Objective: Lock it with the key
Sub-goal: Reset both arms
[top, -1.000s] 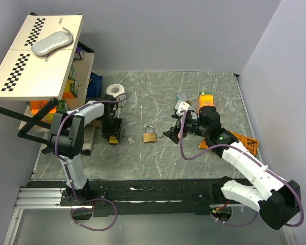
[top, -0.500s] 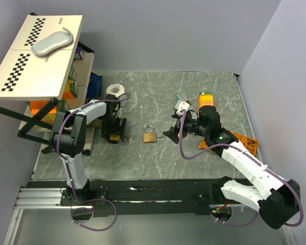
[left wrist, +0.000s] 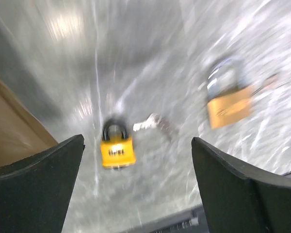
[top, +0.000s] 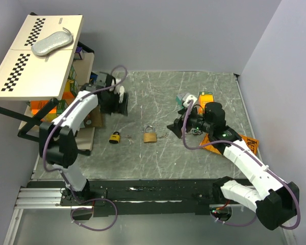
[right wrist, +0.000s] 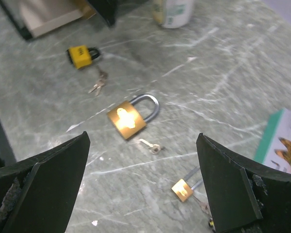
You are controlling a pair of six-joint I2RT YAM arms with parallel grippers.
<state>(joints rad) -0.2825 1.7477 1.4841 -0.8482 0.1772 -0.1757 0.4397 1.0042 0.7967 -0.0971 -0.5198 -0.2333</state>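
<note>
Both pairs of jaws stand wide apart, empty: left gripper (top: 120, 106) upper left in the top view, right gripper (top: 177, 127) right of centre. Brass padlock (top: 150, 135) lies mid-frame, yellow padlock (top: 115, 137) to its left. The right wrist view shows a key (right wrist: 150, 146) just beside the brass padlock and a small padlock (right wrist: 183, 189) at bottom centre.

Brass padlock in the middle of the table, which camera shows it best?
The right wrist view: the brass padlock is close and sharp, body and shackle both clear. The top external view shows the brass padlock small; in the left wrist view the brass padlock is smeared by motion blur.
</note>
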